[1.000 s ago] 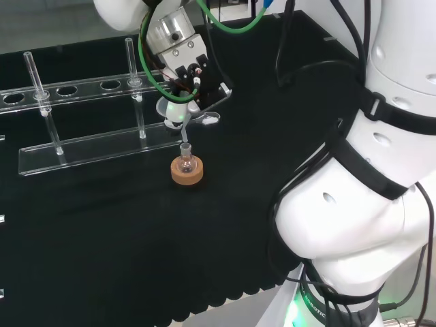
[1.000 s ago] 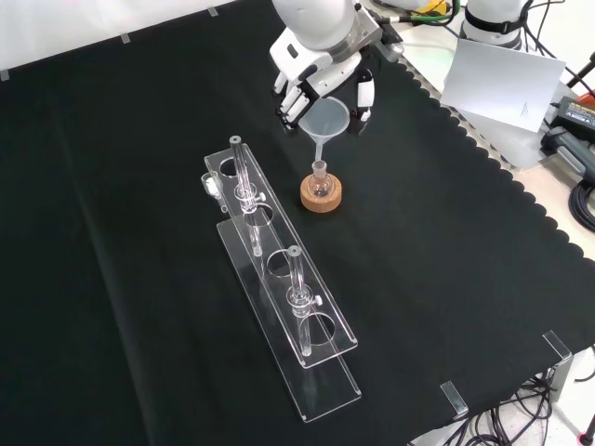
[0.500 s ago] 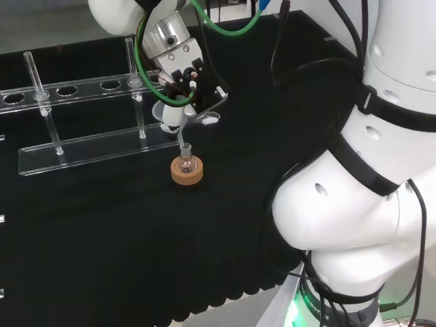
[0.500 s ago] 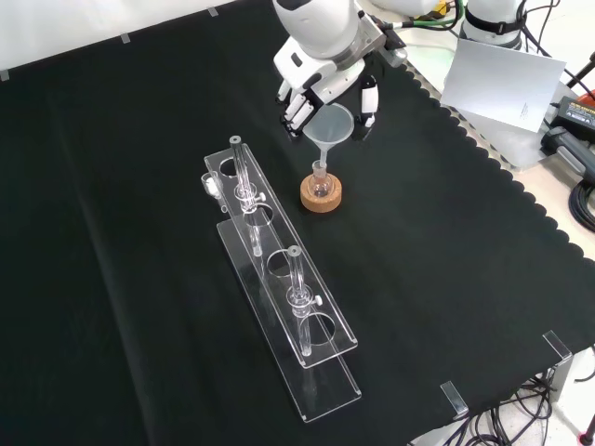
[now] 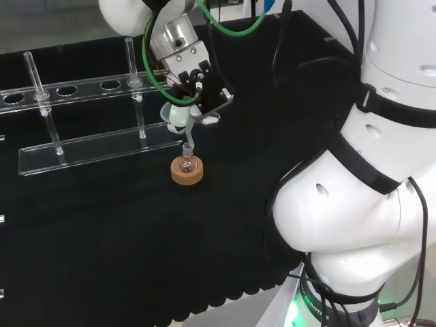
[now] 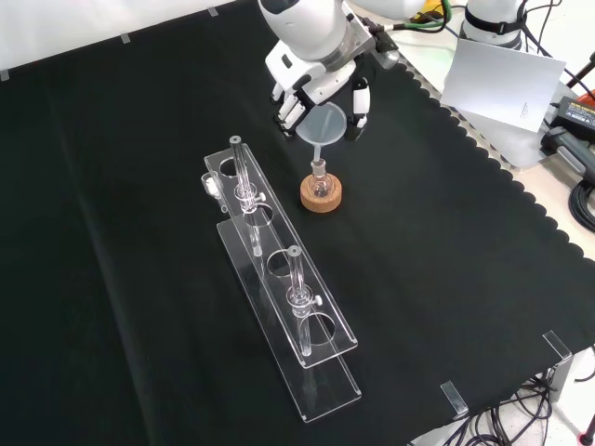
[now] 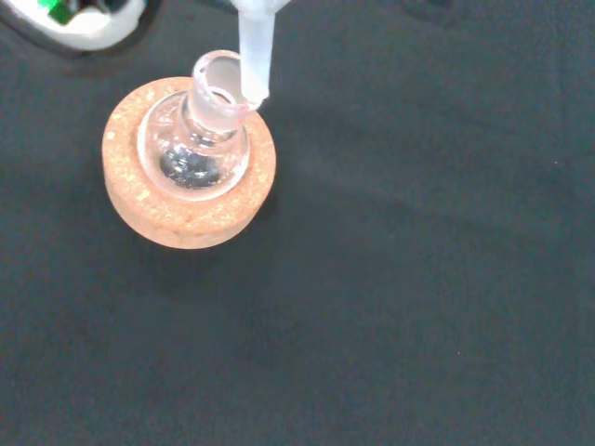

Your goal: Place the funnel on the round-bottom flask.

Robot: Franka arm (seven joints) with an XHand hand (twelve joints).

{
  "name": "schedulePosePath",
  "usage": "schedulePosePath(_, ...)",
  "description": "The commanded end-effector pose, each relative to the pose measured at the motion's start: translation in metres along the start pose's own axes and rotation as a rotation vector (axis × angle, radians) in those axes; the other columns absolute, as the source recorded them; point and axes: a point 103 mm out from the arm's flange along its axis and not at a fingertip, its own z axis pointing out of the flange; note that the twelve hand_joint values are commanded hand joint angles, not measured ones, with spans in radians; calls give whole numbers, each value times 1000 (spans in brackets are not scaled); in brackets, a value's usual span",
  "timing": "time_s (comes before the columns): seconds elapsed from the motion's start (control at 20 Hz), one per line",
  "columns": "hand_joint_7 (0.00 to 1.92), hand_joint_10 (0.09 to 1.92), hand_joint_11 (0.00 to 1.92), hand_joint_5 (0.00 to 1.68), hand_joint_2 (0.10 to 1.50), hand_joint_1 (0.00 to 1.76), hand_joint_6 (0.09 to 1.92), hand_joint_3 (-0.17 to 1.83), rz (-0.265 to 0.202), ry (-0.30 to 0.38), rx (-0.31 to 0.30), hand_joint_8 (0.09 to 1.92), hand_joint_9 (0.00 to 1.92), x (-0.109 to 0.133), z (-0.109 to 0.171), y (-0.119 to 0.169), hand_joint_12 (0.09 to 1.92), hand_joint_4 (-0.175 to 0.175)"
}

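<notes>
The black and white hand [image 6: 316,88] pinched a clear plastic funnel [image 6: 321,124] over the small round glass flask [image 7: 197,149], which maybe held something dark.

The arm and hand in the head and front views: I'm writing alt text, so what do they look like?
The arm is built of big glossy white rounded links with black bands at the joints. Black cables run along it, and green cables loop to the wrist. The hand is white with black parts, and its white fingers carry black tips.
</notes>
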Motion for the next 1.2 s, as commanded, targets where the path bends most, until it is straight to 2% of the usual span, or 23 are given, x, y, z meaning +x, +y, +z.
schedulePosePath(0.05,662,548,640,534,674,818,798,561,-9,2,3,802,964,1,2,2,1238,-68)
schedulePosePath(0.75,663,549,641,535,675,817,801,563,-23,17,17,803,964,7,8,7,1237,-68)
schedulePosePath(1.2,664,550,643,537,677,817,802,565,-42,24,3,805,964,15,14,11,1237,-68)
